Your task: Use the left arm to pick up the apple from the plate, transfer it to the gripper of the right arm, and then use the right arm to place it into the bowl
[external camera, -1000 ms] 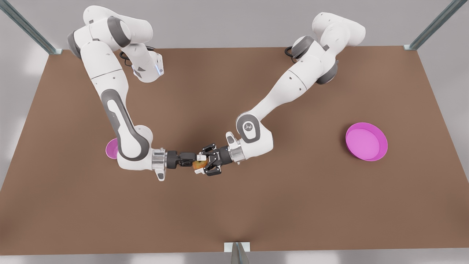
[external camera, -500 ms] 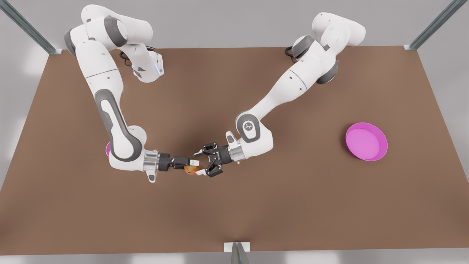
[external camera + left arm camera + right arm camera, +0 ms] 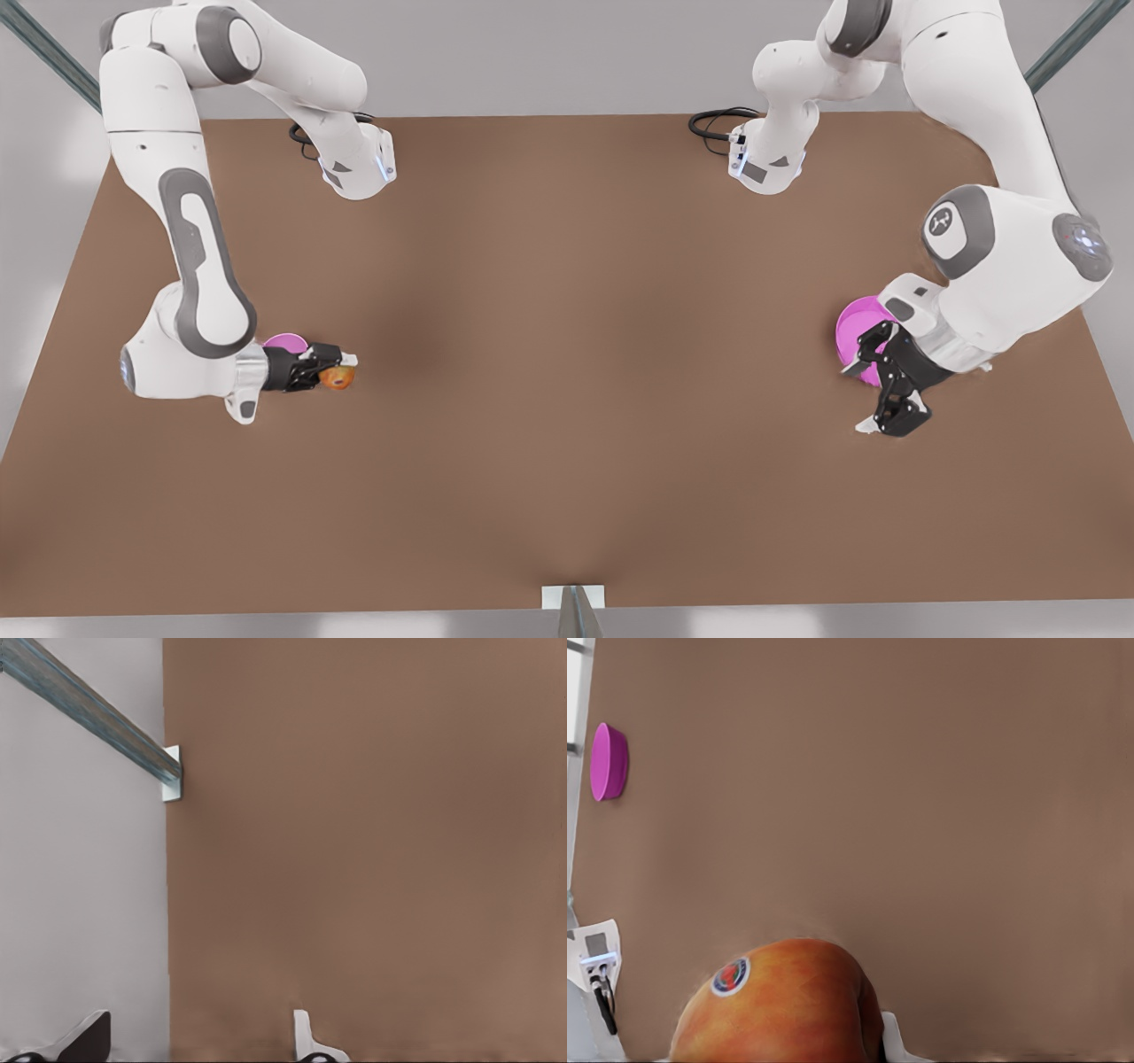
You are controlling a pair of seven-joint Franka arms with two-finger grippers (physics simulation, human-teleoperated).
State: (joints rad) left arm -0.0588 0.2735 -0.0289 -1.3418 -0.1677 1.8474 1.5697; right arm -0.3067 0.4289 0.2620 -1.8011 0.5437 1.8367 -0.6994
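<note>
Front view looks steeply down; both wrist cameras skim the same table (image 3: 567, 354).

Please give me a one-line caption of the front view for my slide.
Right gripper holds the small reddish-orange apple beside the deep pink bowl; left gripper, fingers open, hangs over the wide magenta plate.

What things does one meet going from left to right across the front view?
bowl → apple, gripped in the right claw → plate, with the open left claw beside it
</note>
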